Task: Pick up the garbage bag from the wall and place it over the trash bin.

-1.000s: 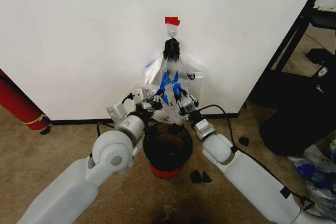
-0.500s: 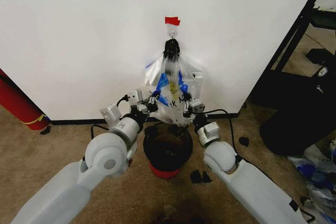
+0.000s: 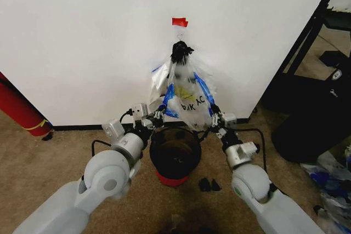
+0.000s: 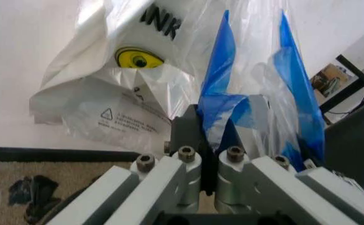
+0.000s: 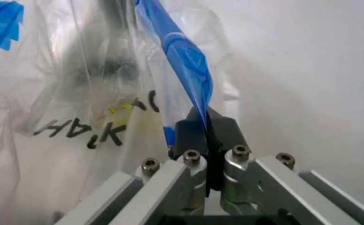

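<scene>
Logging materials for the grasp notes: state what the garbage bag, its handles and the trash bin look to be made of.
Garbage bag: thin translucent plastic film, glossy and creased, the wall showing through. Handles: the same film tinted blue, pinched flat in the left gripper and right gripper. Trash bin: dark and matte with a red base, probably moulded plastic, though its look leaves that open.

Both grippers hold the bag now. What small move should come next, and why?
Probably lower both together: the left gripper and right gripper each pinch a blue handle, spreading the garbage bag just above the trash bin.
</scene>
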`<state>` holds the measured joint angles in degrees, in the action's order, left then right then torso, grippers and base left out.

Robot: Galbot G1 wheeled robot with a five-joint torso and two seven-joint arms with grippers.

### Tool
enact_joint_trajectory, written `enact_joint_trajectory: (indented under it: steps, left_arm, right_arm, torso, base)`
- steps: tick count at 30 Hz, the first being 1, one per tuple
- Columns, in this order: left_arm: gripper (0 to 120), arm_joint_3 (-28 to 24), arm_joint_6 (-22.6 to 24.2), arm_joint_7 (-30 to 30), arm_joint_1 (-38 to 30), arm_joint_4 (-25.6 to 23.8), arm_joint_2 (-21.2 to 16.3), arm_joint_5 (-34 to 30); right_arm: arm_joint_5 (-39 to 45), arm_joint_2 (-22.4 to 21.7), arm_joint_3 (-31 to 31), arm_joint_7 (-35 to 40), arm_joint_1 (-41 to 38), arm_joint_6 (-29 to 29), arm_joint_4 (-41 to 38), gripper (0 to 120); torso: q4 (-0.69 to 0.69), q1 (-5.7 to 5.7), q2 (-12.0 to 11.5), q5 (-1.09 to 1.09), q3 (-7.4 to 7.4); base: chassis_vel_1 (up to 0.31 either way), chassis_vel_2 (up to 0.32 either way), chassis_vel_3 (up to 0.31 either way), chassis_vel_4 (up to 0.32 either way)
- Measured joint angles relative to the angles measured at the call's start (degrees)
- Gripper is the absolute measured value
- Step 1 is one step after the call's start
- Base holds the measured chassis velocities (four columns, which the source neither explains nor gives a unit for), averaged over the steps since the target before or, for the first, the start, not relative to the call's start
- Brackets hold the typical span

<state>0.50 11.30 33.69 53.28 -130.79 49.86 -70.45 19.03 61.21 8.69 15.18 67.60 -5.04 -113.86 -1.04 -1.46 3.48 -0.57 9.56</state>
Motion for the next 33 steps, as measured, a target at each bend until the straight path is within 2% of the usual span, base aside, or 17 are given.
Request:
enact_joint_trajectory:
  steps: [4, 11, 20, 25, 33]
  left_arm:
    - [0, 1.11, 0.0, -0.54, 2.16, -0.6, 0.02, 0.88]
    - [0, 3.09, -0.02, -0.94, 6.76, -2.5, -0.43, 3.0]
    - [0, 4.15, 0.02, -0.73, 8.62, -5.14, -1.16, 3.47]
    - [0, 4.5, -0.04, -0.69, 8.7, -7.53, -1.65, 3.52]
    - [0, 5.65, -0.13, -0.69, 7.41, -12.58, -4.22, 2.3]
  right_arm:
    - [-1.34, 0.85, 2.04, -1.01, 4.66, -1.42, -1.27, 0]
    - [-2.64, 2.08, 2.66, -1.1, 8.12, -3.44, -1.76, 0]
    - [-2.77, 1.75, 5.91, -1.68, 13.16, -4.87, -4.72, 0]
    - [-1.36, 1.14, 9.3, -1.76, 15.14, -4.87, -8.7, 0]
    - [3.15, -0.66, 12.71, -1.22, 15.35, -1.67, -17.86, 0]
  torso:
    - [0.0, 0.0, 0.0, 0.0, 0.0]
    - [0.01, 0.0, 0.0, 0.0, 0.01]
    - [0.0, 0.0, 0.0, 0.0, 0.01]
    - [0.0, 0.0, 0.0, -0.01, 0.01]
    - [0.01, -0.01, 0.0, 0.0, 0.01]
  base:
    - [0.0, 0.0, 0.0, 0.0]
    - [0.0, 0.0, 0.0, 0.0]
    - [0.0, 0.0, 0.0, 0.0]
    - [0.0, 0.0, 0.0, 0.0]
    - [0.0, 0.0, 0.0, 0.0]
